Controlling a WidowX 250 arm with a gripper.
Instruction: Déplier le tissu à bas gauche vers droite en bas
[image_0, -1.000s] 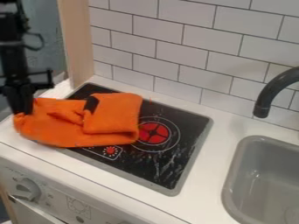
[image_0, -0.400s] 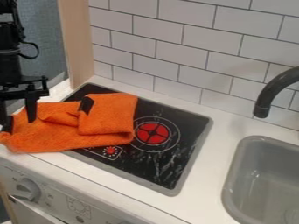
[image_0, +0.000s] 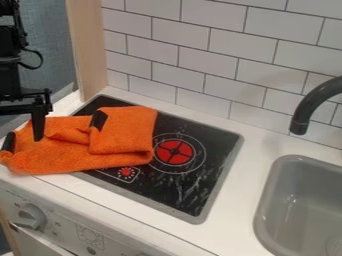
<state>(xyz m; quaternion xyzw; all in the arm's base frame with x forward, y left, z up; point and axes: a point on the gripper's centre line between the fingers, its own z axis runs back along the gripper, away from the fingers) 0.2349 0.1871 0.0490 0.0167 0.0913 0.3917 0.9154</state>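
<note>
At the left edge of the camera view, the black gripper hangs over the left part of the orange cloth. It is open, with one finger in front of the cloth and the other side partly cut off by the view's edge. The cloth lies folded across the left of the black stove top and the white counter beside it. Its right part is doubled over in a squarish flap with a black patch near the upper left corner. A second dark strip shows at the cloth's left end.
A red burner shows just right of the cloth. The grey sink and dark faucet are at the right. White tiles rise behind, and a wooden post stands at the back left.
The gripper has opened and moved a little left, letting go of the cloth's left end. The cloth has shifted slightly left, and its left end now spreads lower, closer to the counter's front edge.
</note>
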